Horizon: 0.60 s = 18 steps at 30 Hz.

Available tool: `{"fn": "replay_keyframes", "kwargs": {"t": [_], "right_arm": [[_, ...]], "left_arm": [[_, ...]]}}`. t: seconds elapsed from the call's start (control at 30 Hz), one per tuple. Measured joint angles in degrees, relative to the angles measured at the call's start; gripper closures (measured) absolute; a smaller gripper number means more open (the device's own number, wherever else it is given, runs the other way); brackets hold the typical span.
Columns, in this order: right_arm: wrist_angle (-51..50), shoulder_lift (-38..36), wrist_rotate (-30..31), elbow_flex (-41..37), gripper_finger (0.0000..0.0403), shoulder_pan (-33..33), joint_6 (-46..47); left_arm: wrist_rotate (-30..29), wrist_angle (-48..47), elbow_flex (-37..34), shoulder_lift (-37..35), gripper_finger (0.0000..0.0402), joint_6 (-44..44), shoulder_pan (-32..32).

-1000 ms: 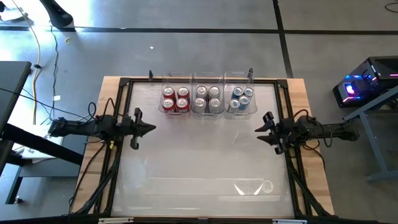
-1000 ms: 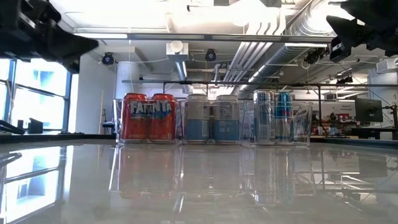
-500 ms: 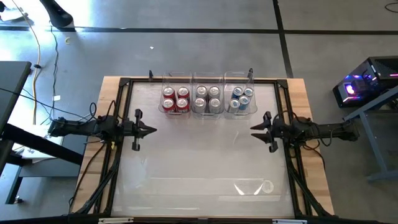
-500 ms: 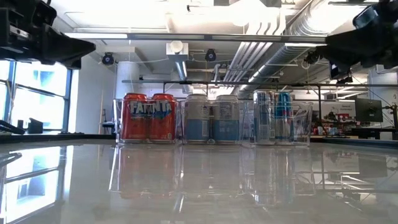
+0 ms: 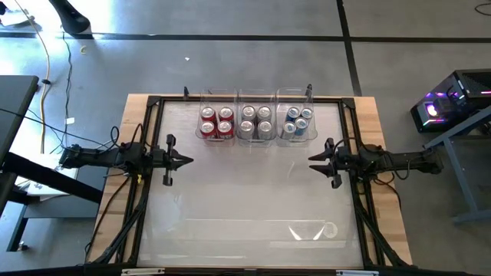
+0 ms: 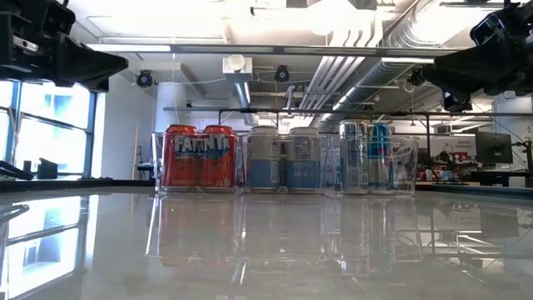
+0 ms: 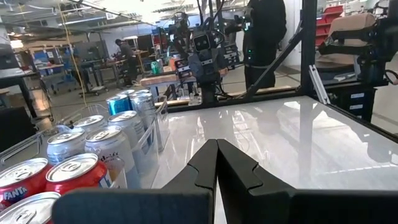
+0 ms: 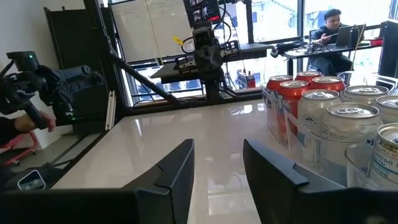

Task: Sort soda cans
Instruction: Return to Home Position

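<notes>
High view: your dark right arm (image 5: pixel 383 162) has levelled at the glossy counter's (image 5: pixel 245 195) right edge, jaws parted. The left arm (image 5: pixel 107 157) waits opposite, jaws clenched empty. Red, silver and blue soda cans (image 5: pixel 265 115) stand sorted mid far edge, so the job looks done.

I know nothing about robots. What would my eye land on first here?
Probably the row of three clear plastic bins at the middle of the table's far edge. They hold red soda cans on the left, silver-grey soda cans in the middle and blue soda cans on the right. Next, the left gripper, shut, and the right gripper, open, face each other empty from the sides.
</notes>
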Motion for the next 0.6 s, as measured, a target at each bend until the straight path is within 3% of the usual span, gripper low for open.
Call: {"fn": "replay_keyframes", "kwargs": {"t": [0.23,0.6], "right_arm": [[0.03,0.0,0.0,0.0,0.0271,0.0,0.0],[0.03,0.0,0.0,-0.02,0.0271,-0.01,0.0]], "left_arm": [[-0.14,0.0,0.0,0.0,0.0401,5.4,0.0],[-0.04,-0.02,0.0,0.0,0.0401,-1.65,0.0]]}}
